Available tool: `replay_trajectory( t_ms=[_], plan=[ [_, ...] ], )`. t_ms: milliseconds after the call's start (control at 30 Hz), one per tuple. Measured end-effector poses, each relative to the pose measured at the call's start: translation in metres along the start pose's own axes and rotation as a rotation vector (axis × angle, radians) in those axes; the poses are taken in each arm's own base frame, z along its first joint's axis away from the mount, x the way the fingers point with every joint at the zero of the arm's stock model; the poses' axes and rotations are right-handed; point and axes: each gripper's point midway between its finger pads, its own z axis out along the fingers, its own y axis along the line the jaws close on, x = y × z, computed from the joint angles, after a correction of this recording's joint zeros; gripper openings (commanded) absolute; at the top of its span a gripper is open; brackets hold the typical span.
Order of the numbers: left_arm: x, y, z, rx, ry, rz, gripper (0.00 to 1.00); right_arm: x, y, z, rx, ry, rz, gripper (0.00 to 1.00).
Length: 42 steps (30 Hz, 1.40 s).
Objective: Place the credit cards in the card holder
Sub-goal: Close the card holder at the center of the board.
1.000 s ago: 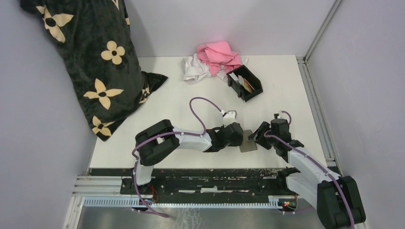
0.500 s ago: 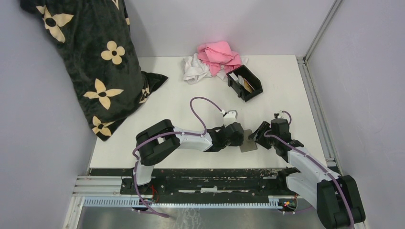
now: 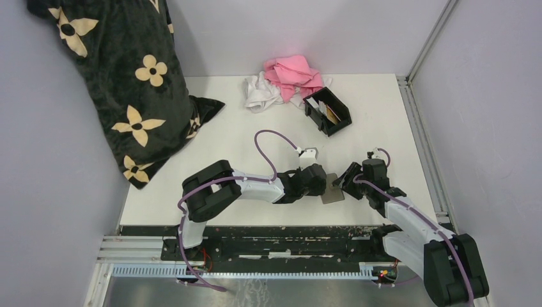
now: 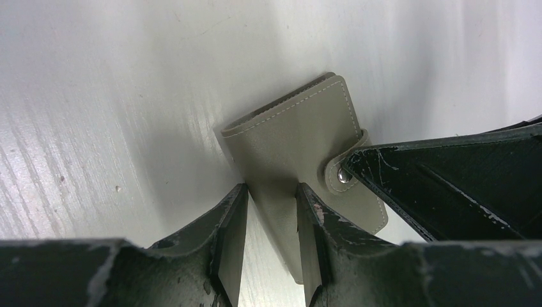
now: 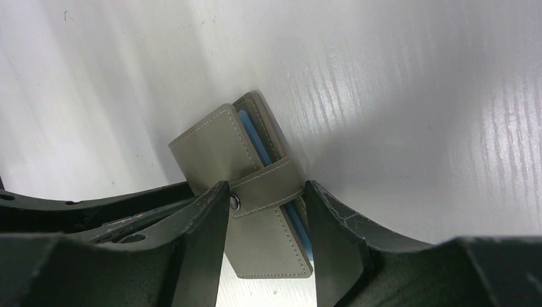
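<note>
- Grey wallet [image 4: 300, 121] lies on the counter [image 3: 255, 128], near edge, between the two arms. Its strap [image 5: 268, 185] is snapped shut.
- Blue card [image 5: 255, 142] shows only as a thin edge inside the closed wallet, so it is likely a card already in the holder.
- Right pincer [image 5: 265, 188] is clamped across the wallet at the strap, one finger over the face by the snap, the other at the strap-side long edge. This looks like bracing for the unsnapping.
- Left pincer [image 4: 271, 192] is half-spread over the opposite end, with one finger overlapping the wallet face. Cannot tell whether it grips or merely pins.
- Open black box sits well apart toward the far right, beside pink cloth [image 3: 291, 71]. It holds a white card [image 3: 313, 102] and a tan card [image 3: 330, 112].
- Judgement: opening the wallet comes first, and the stiff snap may drag the wallet along.
</note>
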Motion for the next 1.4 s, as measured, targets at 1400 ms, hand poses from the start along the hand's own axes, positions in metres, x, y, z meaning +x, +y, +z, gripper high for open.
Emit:
replay_trajectory(
  t_ms=[1400],
  plan=[
    [-0.008,0.015,-0.002,-0.06,-0.032,0.006,0.43,0.003,0.015,0.017,0.058,-0.19,-0.078,0.48]
  ],
)
